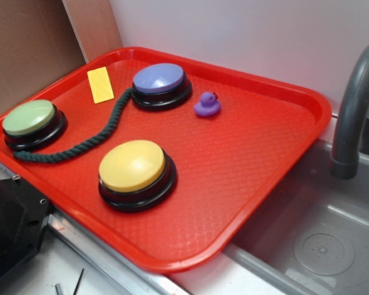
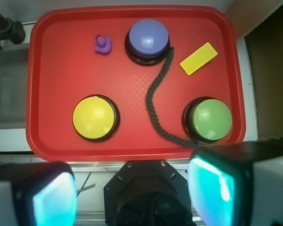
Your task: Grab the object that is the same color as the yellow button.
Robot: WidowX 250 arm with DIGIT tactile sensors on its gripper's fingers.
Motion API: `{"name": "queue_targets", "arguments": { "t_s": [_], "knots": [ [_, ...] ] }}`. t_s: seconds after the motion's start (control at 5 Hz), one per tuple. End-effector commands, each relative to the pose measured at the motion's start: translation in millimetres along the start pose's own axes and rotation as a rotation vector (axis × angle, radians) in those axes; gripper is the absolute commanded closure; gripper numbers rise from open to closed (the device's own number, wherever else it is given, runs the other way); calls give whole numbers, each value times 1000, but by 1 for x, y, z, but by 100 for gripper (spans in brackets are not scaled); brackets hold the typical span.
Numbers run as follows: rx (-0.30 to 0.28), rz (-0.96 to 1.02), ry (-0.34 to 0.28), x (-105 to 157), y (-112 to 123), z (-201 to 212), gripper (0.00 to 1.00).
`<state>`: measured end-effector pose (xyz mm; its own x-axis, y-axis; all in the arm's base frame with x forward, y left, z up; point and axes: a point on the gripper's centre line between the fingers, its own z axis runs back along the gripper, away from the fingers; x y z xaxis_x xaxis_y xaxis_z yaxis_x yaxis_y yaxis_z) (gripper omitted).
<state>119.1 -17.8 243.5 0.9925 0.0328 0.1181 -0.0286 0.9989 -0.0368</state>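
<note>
A small flat yellow block point(image 1: 100, 85) point(image 2: 198, 58) lies on the red tray point(image 1: 264, 141) point(image 2: 52, 61), near its far left corner in the exterior view. The yellow button point(image 1: 133, 166) point(image 2: 94, 117) stands toward the tray's front. My gripper point(image 2: 134, 193) hangs high above the scene, off the tray's near edge, over the black robot base point(image 2: 151, 193). Its jaws stand wide apart with nothing between them. The fingers point(image 2: 212, 188) show teal pads. The gripper is out of the exterior view.
A purple button point(image 1: 160, 80) point(image 2: 149, 37) and a green button point(image 1: 29, 118) point(image 2: 211, 119) also stand on the tray. A dark rope point(image 1: 92, 138) point(image 2: 155, 103) curves between them. A purple duck point(image 1: 207, 104) point(image 2: 103, 44) sits nearby. A sink point(image 1: 320, 239) with a grey faucet point(image 1: 353, 104) lies right of the tray.
</note>
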Motion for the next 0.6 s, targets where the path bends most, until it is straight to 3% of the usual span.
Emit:
{"name": "queue_targets", "arguments": {
  "t_s": [0.0,0.2,0.4],
  "knots": [
    [0,0,0,0,0,0,0],
    [106,236,125,37,51,-53,0],
    [47,404,94,78,76,-83,0]
  ]
}}
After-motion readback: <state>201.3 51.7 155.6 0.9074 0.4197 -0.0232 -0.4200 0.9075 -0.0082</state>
